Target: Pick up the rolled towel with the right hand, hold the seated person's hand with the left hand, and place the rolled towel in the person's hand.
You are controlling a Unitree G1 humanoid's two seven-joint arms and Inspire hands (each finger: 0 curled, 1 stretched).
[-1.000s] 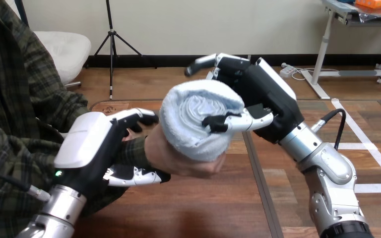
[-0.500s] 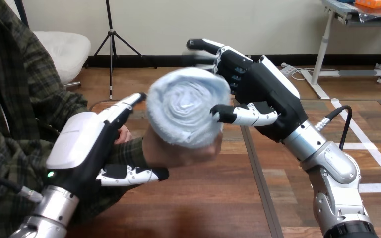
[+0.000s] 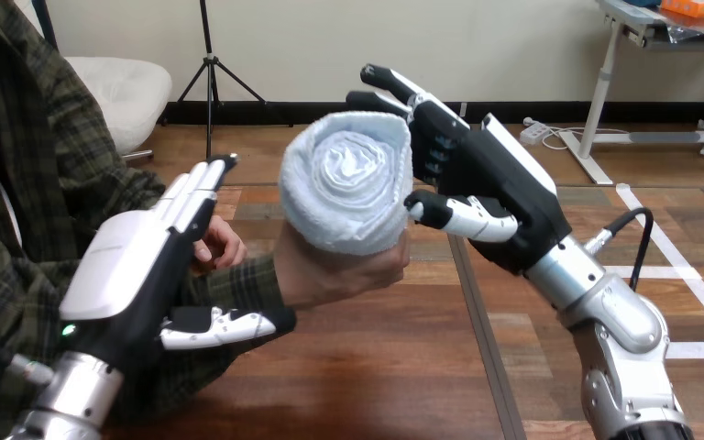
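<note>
Right hand [image 3: 490,183]: fingers [image 3: 401,87] straight and spread, behind the towel [image 3: 346,183]; thumb tip just beside its right edge, contact unclear. Towel sits in the person's hand [image 3: 339,273], gripped from below, above the table [image 3: 403,367] middle. Left hand [image 3: 128,270]: fingers straight, together, alongside the person's sleeve, thumb beneath it.

Room was pretty plain: pale wall [image 3: 312,37], dark baseboard [image 3: 266,112], wood floor [image 3: 247,142], a black tripod [image 3: 207,55] and white chair [image 3: 128,92] at left, white-legged desk [image 3: 646,27] off right.
</note>
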